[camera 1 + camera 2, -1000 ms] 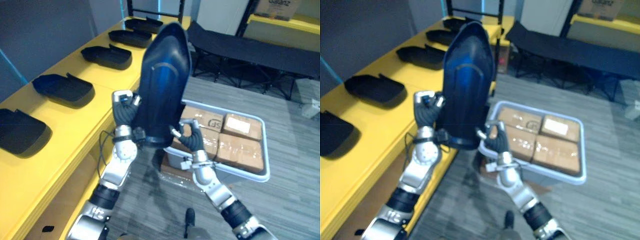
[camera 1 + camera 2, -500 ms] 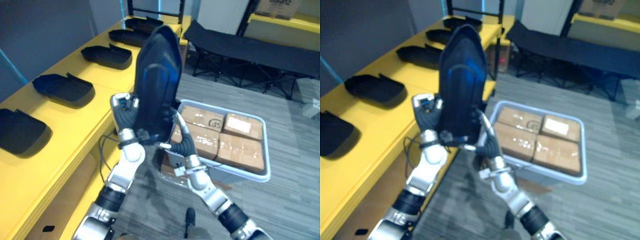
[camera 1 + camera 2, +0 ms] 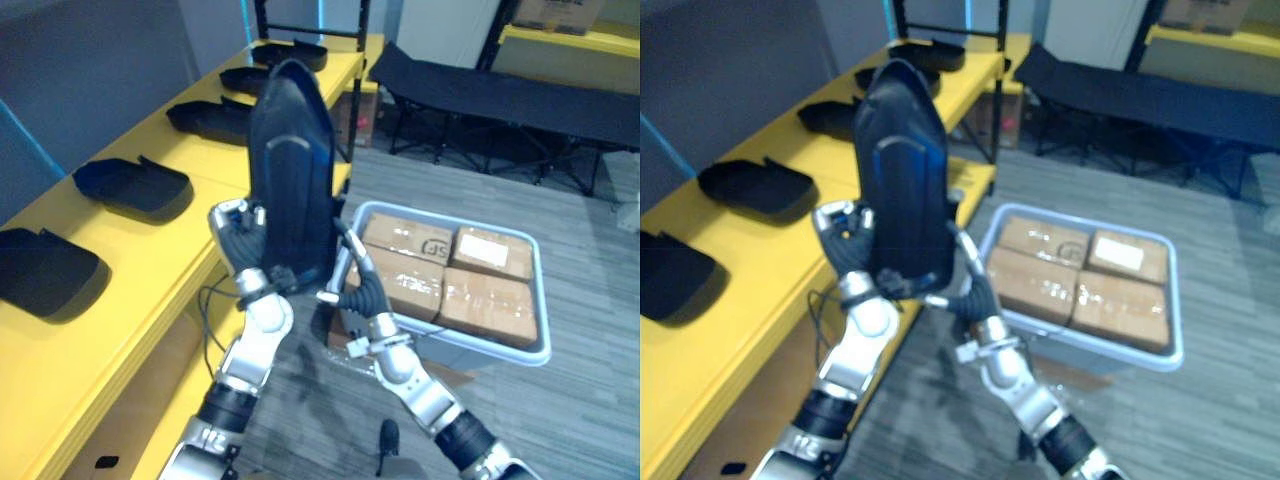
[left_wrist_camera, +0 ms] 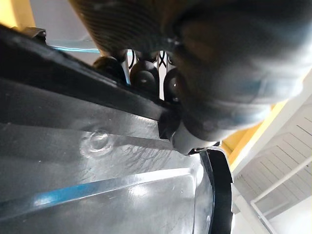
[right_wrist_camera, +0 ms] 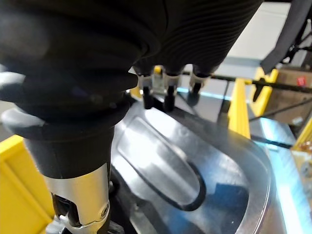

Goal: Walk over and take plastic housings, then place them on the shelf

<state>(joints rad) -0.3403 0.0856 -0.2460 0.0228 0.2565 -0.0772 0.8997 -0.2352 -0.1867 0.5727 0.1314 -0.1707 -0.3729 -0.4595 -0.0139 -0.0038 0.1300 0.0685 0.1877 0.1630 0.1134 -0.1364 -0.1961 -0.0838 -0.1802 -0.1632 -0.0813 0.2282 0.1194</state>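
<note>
The tall black plastic housing with a rounded top stands upright in the air between the two hands, just beside the edge of the long yellow shelf. The left hand grasps its lower left edge, with the dark fingertips behind the rim and the thumb in front; the right hand is spread open beside the lower right edge, with its thumb standing off the shell. On the yellow shelf other shallow black housings lie flat in a row, apart from each other. To the right of the hands a pale rectangular plastic bin stands on the grey floor, with brown cardboard boxes packed inside; behind it stands a long black folding cot.
</note>
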